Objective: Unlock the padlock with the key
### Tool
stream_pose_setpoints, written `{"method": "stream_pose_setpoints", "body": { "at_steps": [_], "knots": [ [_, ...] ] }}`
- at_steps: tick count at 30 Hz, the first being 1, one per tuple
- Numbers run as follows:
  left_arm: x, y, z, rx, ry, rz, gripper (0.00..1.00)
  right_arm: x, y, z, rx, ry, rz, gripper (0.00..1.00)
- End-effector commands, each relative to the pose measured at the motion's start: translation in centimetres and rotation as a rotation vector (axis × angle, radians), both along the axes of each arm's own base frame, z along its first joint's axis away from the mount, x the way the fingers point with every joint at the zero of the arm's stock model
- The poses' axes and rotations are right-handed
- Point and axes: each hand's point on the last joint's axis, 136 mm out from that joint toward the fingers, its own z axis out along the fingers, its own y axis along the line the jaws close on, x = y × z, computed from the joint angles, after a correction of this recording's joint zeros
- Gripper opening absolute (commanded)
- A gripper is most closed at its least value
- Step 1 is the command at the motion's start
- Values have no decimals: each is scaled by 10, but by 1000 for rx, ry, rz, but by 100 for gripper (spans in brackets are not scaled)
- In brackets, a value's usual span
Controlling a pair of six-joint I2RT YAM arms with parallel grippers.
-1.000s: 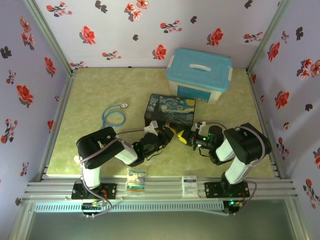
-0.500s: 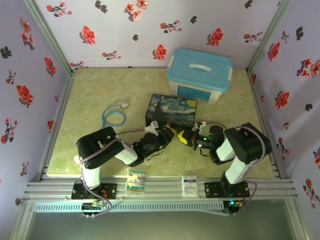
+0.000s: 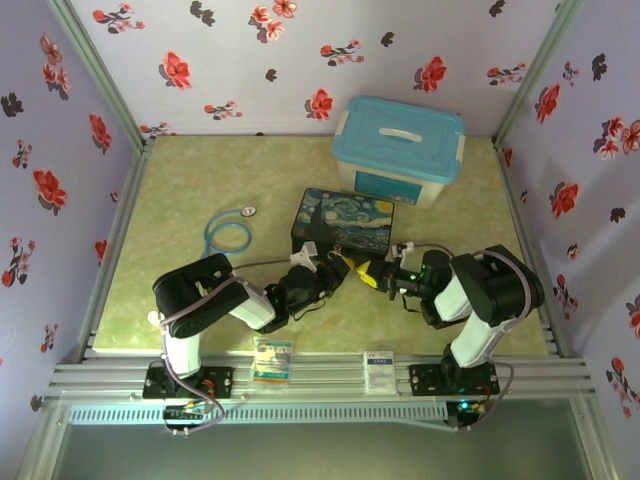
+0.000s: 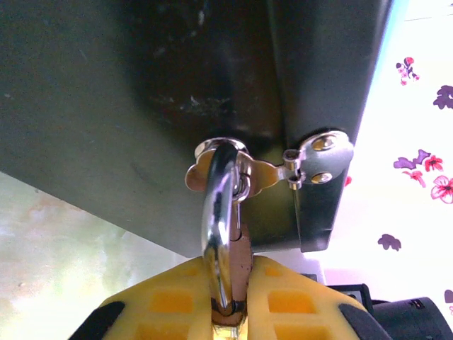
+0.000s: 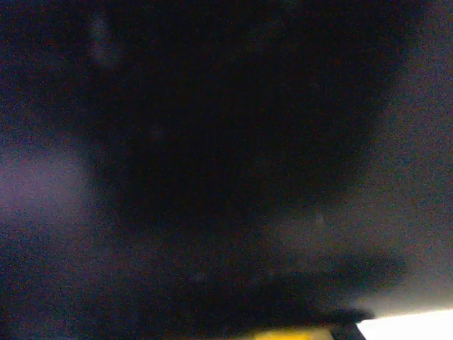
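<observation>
In the left wrist view the padlock (image 4: 249, 258) hangs by its silver shackle (image 4: 219, 205) from the metal hasp (image 4: 311, 159) of the dark starry-print box (image 3: 345, 220). My left gripper (image 4: 233, 306) is shut on the padlock's body, one yellow finger (image 4: 163, 301) on each side. From above, the left gripper (image 3: 342, 263) sits at the box's front edge. My right gripper (image 3: 369, 277) is close beside it on the right, tip to tip. The right wrist view is almost black, with a sliver of yellow finger (image 5: 297, 334) at the bottom. The key is hidden.
A white bin with a blue lid (image 3: 400, 148) stands behind the box. A blue-tubed stethoscope (image 3: 228, 235) lies at the left. Two small packets (image 3: 272, 360) (image 3: 379, 366) lie on the rail at the near edge.
Almost nothing. The right arm's elbow has edged slightly to the right; both grippers stay at the box's front.
</observation>
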Motion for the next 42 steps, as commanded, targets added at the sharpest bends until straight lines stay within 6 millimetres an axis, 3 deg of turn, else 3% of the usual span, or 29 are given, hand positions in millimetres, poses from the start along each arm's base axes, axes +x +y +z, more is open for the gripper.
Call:
{"method": "stream_pose_setpoints", "body": {
  "at_steps": [1,8,12,15,20,25,29,33,38,42],
  "knots": [
    [-44,-31,58,-178,-68,-210,0,28,-7,9,-3,-81,-62,0],
    [-50,-42,61,-192,-69,-240,0,30,1,18,4,-108,-59,0],
    [-57,-57,63,-212,-58,-290,0,28,9,37,20,-188,-25,0],
    [-58,-54,64,-212,-58,-294,0,27,6,51,23,-252,-28,0],
    [-63,-46,76,-232,-68,-299,0,36,-10,46,-20,-251,-71,0],
    [-66,-46,99,-286,-74,-317,0,37,-10,37,-57,-287,-58,0],
    [-67,-48,107,-308,-76,-332,0,37,-10,42,-34,-340,-52,0],
    [-68,-47,100,-294,-63,-334,0,42,-9,51,-22,-365,-51,0],
    [-72,-49,96,-277,-73,-361,0,47,-6,82,31,-409,-32,0],
    [-69,-52,78,-239,-62,-357,0,37,8,98,71,-418,19,0]
  ]
}}
